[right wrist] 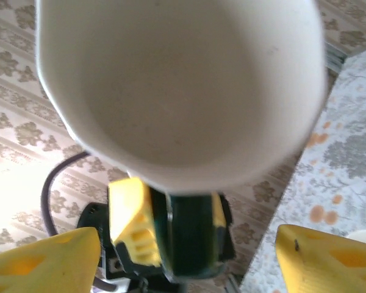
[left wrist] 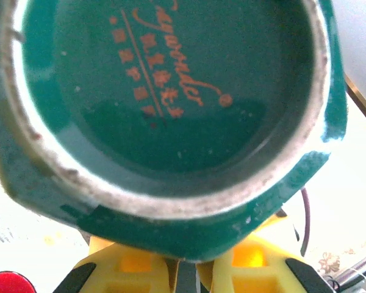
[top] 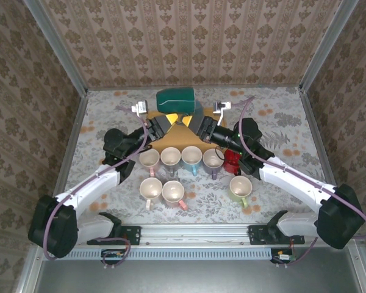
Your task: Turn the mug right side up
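Green mug: I see it lifted over the far middle of the desk, lying on its side between my two arms.
Mug base: it faces my left wrist camera, an unglazed ring with orange lettering.
Mug mouth: the pale inside faces my right wrist camera.
Left tool: clamped on the mug. The yellow fingers sit close together under it, on what looks like the handle.
Right tool: open, with its fingers wide apart below the mouth. I cannot tell whether they touch it.
Other mugs: pastel ones stand upright in two rows near the arms, with a red mug at the right end.
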You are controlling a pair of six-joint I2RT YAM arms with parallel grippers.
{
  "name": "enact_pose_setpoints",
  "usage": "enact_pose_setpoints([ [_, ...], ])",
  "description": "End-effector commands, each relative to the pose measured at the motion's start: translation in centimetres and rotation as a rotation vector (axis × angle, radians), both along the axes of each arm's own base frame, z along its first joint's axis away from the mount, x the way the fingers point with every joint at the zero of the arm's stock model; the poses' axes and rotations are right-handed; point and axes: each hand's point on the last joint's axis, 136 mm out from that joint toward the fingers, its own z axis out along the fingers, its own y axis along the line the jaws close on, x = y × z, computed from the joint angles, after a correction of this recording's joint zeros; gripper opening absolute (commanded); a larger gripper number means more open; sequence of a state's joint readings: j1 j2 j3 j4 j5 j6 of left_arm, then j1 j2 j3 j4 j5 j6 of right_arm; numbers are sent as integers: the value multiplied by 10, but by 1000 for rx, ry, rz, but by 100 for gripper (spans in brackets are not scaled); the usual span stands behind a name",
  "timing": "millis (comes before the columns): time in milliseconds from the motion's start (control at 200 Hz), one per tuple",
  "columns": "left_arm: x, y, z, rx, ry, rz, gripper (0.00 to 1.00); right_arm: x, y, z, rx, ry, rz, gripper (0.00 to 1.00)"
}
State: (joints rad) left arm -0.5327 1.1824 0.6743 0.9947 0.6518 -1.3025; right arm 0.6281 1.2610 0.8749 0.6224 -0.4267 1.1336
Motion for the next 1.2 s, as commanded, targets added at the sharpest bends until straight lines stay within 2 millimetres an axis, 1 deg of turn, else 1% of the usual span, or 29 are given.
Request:
enact_pose_setpoints([
  [0,-25,7,41,-77,-165,-19,4,-3,2,28,60,-73,31,64],
  [105,-27,3,38,-67,-164,-26,2,-2,-2,30,64,-80,11,39],
  [205,-30,0,36,-60,-167,-38,1,-1,-6,31,66,-81,-2,21],
  [270,-32,-3,33,-50,-167,-46,0,-1,-7,30,72,-68,4,12],
  [345,-34,-3,30,-45,-160,-53,1,-1,-10,30,94,-59,7,7],
  [375,-34,-3,28,-42,-153,-54,5,-1,-11,29,99,-53,4,3],
  [405,-34,-3,26,-37,-148,-53,12,-1,-13,28,101,-50,-2,0],
  [435,-34,-3,24,-31,-141,-52,22,-2,-16,29,101,-51,-10,0],
  [455,-34,-3,22,-24,-136,-50,33,-2,-18,28,96,-48,-16,0],
  [485,-34,-2,19,-12,-127,-46,51,-3,-21,26,85,-47,-26,0],
  [515,-33,-2,15,6,-111,-39,64,-5,-24,26,68,-52,-34,0],
  [545,-32,-1,10,29,-95,-31,73,-8,-27,23,44,-51,-42,0],
  [595,-31,2,2,73,-86,-8,80,-13,-32,17,-28,-51,-62,0],
  [660,-32,7,-10,162,-84,31,83,-19,-41,2,-160,-39,-96,0],
  [705,-34,11,-20,249,-94,50,84,-24,-49,-15,-275,-16,-122,0],
  [720,-31,14,-23,284,-93,84,84,-26,-51,-19,-311,-17,-127,0],
  [800,-30,28,-36,479,-126,165,85,-41,-64,-39,-485,-24,-138,0],
  [890,-22,46,-51,703,-136,249,84,-60,-76,-56,-665,-57,-138,0],
  [895,-22,47,-56,724,-130,250,84,-60,-77,-59,-681,-57,-138,0],
  [910,-21,50,-55,753,-138,262,84,-63,-79,-60,-709,-64,-140,0],
  [950,-16,57,-64,848,-134,284,83,-71,-84,-69,-801,-83,-142,0],
  [1020,-13,64,-68,956,-165,296,82,-87,-92,-82,-967,-118,-131,0],
  [1075,-12,65,-66,1009,-207,300,82,-98,-99,-91,-1076,-134,-123,0],
  [1195,-12,70,-66,1104,-286,321,82,-121,-111,-105,-1227,-168,-98,0],
])
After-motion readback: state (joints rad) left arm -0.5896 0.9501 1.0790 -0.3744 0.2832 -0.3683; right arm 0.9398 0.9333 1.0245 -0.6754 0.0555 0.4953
